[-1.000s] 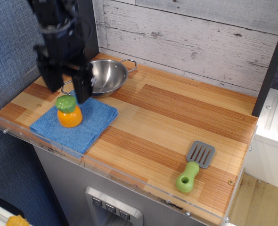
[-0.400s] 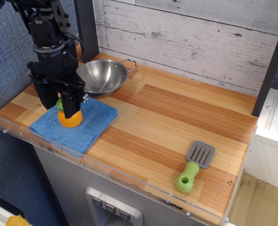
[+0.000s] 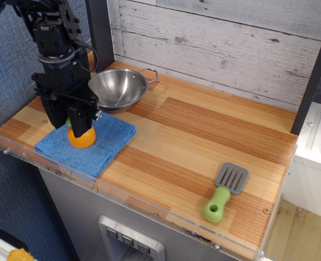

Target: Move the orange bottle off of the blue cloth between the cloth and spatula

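On the cloth [image 3: 92, 144] at the bench's [image 3: 204, 136] left end sits the bottle [image 3: 82, 138], its green cap hidden between the black gripper's [image 3: 68, 120] jaws; whether they pinch it I cannot tell. Far right lies the spatula [image 3: 224, 192]; a steel bowl [image 3: 118, 88] stands behind.

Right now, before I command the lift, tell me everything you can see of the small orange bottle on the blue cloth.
The small rounded orange toy bottle looks like smooth, glossy plastic. Only its lower body and a sliver of green cap show; the black gripper has come down over its top and hides the rest. It seems upright, resting on the square blue terry cloth, left of the cloth's middle. The fingers straddle it, but whether they are pressing on it cannot be told.
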Robot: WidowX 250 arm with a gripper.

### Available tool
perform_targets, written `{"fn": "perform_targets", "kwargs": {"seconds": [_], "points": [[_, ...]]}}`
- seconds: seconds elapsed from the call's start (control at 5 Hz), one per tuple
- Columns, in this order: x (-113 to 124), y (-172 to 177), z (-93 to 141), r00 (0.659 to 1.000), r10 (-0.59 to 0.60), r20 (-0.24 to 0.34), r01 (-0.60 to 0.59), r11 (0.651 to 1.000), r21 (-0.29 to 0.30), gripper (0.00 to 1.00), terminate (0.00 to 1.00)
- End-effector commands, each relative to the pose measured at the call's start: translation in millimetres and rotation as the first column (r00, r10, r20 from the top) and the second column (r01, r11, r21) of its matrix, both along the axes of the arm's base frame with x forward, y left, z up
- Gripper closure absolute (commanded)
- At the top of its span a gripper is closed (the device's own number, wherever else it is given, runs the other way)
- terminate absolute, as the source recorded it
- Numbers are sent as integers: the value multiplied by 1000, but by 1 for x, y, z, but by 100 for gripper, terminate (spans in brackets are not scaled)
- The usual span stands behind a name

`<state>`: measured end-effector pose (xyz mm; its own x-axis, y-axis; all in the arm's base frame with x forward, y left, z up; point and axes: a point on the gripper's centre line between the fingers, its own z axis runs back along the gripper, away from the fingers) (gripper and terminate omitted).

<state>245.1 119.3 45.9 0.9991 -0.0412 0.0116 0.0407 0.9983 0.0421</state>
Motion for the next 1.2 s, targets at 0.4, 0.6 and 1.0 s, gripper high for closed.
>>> {"fn": "perform_targets", "kwargs": {"seconds": [0.4, 0.6, 1.0], "points": [[10, -19, 100, 975, -1, 224, 6, 1000, -22, 100, 0], [26, -52, 96, 975, -64, 214, 75, 996, -43, 100, 0], [43, -115, 84, 981, -75, 179, 84, 996, -42, 100, 0]]}}
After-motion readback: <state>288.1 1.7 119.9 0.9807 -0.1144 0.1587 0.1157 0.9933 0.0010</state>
